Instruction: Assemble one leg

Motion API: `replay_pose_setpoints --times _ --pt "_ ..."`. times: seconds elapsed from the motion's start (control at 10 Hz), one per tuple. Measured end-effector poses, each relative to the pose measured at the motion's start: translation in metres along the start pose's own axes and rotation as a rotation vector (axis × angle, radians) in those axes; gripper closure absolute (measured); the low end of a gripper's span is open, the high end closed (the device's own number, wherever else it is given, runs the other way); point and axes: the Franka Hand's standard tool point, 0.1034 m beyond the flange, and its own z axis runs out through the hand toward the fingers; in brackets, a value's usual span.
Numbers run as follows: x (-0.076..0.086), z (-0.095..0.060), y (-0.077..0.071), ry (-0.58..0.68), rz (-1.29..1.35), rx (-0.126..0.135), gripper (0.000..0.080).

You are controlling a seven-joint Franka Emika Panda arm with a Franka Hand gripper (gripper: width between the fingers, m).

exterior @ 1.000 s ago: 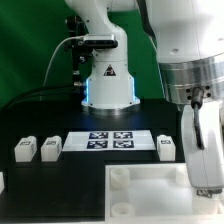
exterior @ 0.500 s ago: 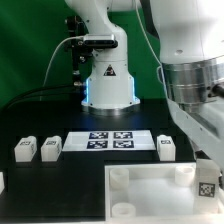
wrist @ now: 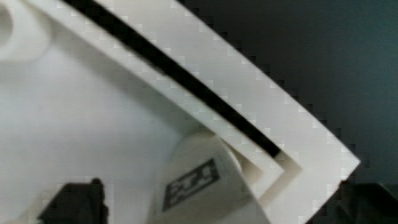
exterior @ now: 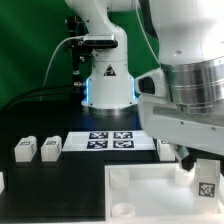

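My gripper (exterior: pixel 205 176) hangs over the near right corner of the large white panel (exterior: pixel 145 200) and is open around the leg (exterior: pixel 207 184), a small white block whose black-and-white tag faces the camera. In the wrist view the leg (wrist: pixel 199 183) stands between the dark fingers (wrist: pixel 75 203) of my gripper (wrist: pixel 222 208), against the panel's raised rim (wrist: pixel 214 80). Whether the leg's base sits in a corner socket is hidden.
Two loose legs (exterior: pixel 25 149) (exterior: pixel 49 148) lie at the exterior view's left. Another (exterior: pixel 166 146) lies beside the marker board (exterior: pixel 110 141), partly behind my arm. The robot base (exterior: pixel 108 85) stands behind.
My wrist and forearm have swung round over the panel's corner, and the arm now reaches across toward the exterior view's left. The leg has stayed almost in the same spot.
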Motion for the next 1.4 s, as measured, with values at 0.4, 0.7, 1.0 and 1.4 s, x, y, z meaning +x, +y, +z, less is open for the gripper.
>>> replay_pose_setpoints --times 0.4,0.7,1.0,1.4 --pt "0.0092 0.0003 -0.0043 0.033 -0.191 -0.001 0.0273" --pt "0.01 0.0006 -0.0027 0.031 -0.003 0.003 0.0505" --pt "0.0114 -0.0002 -0.0014 0.022 0.315 0.014 0.0505" --pt "0.0113 0.0003 0.0025 -0.081 1.131 0.115 0.0505"
